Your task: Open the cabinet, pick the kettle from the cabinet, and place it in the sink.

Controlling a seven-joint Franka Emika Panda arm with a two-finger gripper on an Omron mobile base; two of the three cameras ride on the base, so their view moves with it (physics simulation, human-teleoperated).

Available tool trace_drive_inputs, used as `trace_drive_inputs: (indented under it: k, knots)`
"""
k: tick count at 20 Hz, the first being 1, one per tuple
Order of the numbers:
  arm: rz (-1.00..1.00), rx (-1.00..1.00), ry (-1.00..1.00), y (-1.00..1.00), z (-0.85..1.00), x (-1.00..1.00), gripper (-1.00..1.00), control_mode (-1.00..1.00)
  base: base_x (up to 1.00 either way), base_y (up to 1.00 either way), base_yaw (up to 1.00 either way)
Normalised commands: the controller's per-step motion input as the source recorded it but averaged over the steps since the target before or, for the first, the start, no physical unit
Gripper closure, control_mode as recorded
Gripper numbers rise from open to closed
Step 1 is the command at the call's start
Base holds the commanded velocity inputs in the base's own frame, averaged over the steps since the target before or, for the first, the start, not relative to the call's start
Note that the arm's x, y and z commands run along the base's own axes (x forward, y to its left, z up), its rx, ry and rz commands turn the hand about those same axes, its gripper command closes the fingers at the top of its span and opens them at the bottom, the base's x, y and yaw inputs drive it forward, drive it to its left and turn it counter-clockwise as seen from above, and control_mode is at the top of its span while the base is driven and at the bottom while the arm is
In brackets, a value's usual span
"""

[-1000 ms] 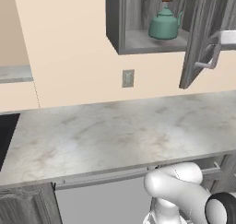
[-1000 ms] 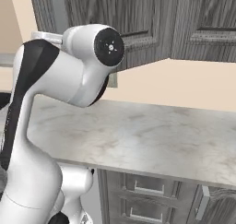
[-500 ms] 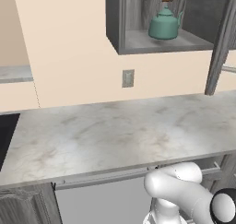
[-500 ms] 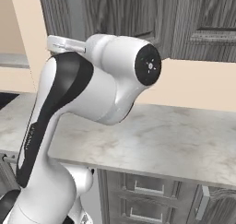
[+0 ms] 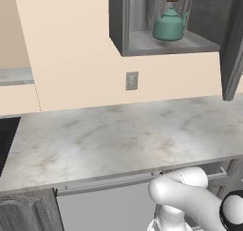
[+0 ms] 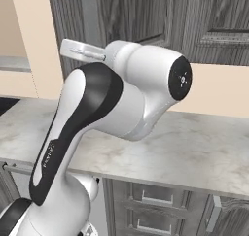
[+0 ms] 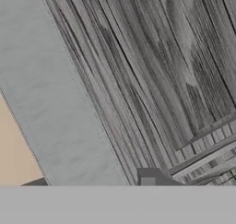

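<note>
- Pale marble worktop (image 5: 118,135) runs below the wall-mounted cabinet (image 5: 118,23), whose door (image 5: 233,44) stands swung open at the right edge of the left base view.
- On the cabinet's grey shelf sits the teal kettle (image 5: 169,25), upright, spout to the right, nothing touching it.
- Opening looks unfinished; swinging the door wider appears to be the step in hand.
- Next, the hand would need to swing round the open door and reach into the compartment, closing on the kettle's handle or body.
- White arm (image 6: 97,113) is folded high in the right base view, elbow forward, wrist raised against the woodgrain.
- Hand view looks close along the door's raised panel; whether the fingers stand wide or narrow cannot be told.
</note>
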Motion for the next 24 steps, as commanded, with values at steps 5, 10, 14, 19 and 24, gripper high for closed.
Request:
trace_drive_inputs:
  k: [5,10,14,19,24]
  knots:
    - [0.0,0.0,0.0,-0.24,-0.41,-0.01,-1.0,-1.0,0.0,0.0,0.0]
    - [0.0,-0.01,0.0,-0.15,-0.4,0.01,-1.0,-1.0,0.0,0.0,0.0]
    - [-0.01,-0.02,-0.01,-0.09,-0.45,0.07,-1.0,-1.0,0.0,0.0,0.0]
    - [-0.06,-0.07,-0.02,-0.08,-0.39,0.16,-1.0,-1.0,0.0,0.0,0.0]
    - [-0.16,-0.07,-0.03,-0.14,-0.06,-0.07,-1.0,-1.0,0.0,0.0,0.0]
